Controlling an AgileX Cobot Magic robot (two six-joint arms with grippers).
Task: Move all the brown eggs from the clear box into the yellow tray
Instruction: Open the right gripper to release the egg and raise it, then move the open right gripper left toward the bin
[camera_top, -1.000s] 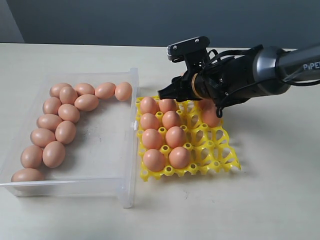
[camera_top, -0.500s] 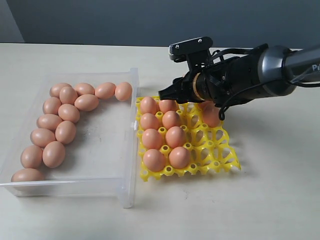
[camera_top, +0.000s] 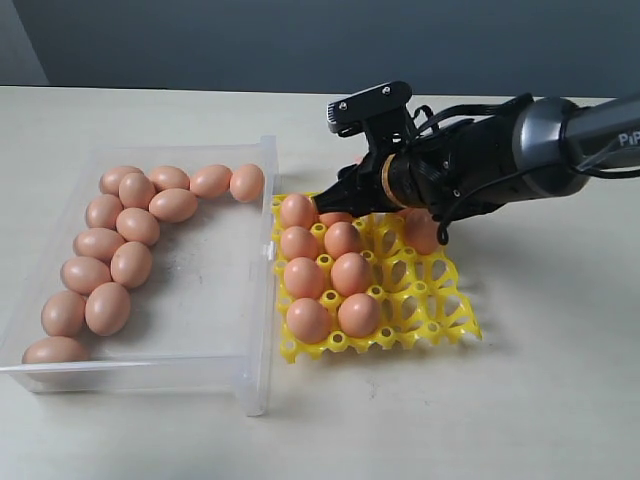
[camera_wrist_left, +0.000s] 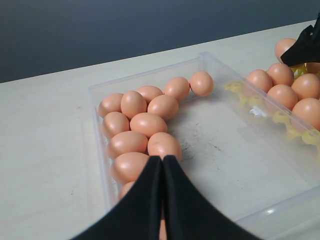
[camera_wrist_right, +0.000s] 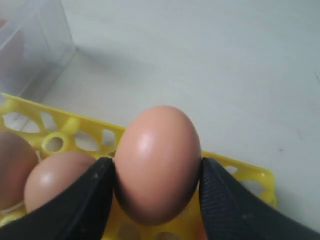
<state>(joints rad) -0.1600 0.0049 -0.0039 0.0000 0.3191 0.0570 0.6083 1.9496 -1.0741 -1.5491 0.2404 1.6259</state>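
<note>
Your right end effector (camera_wrist_right: 156, 182) grips an egg (camera_wrist_right: 157, 150) over the far row of the yellow tray (camera_top: 430, 300), while your left end effector (camera_wrist_left: 162, 192) is pinched together.

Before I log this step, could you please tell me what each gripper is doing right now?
Left gripper: closed, holding nothing.
Right gripper: closed on a brown egg over the yellow tray.

R tool (camera_wrist_right: 158, 197) w/ egg (camera_wrist_right: 157, 160) moved slightly at same height, over yellow tray (camera_top: 432, 302).
</note>
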